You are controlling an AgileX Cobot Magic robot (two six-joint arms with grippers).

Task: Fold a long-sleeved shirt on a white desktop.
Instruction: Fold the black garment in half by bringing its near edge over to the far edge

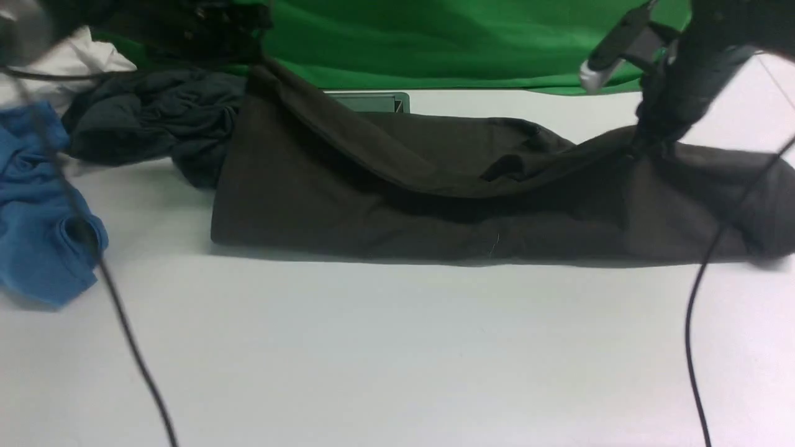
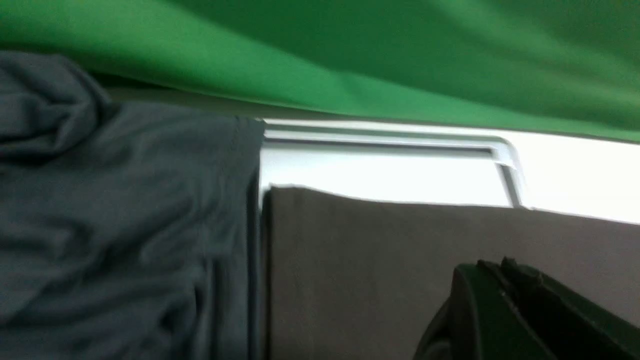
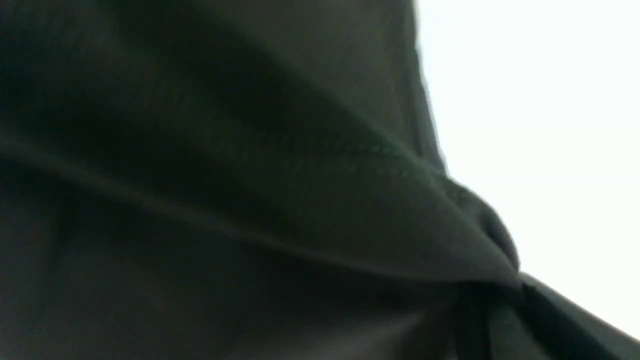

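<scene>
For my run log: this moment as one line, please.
step: folding | left hand: shut on long-sleeved shirt, edge lifted | right hand: shut on shirt, edge lifted | rest: on white desktop

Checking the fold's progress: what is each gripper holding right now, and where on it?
Both pinch the dark shirt: the left gripper its lifted far-left corner, the right gripper a bunched bit of the upper layer near the right end.

The smooth white desktop [image 1: 397, 360] is carrying a dark brownish-black knit shirt [image 1: 372, 205] across its middle; a crumpled bluish-charcoal garment [image 1: 155, 118] and a blue shirt [image 1: 37, 211] are lying left.
</scene>
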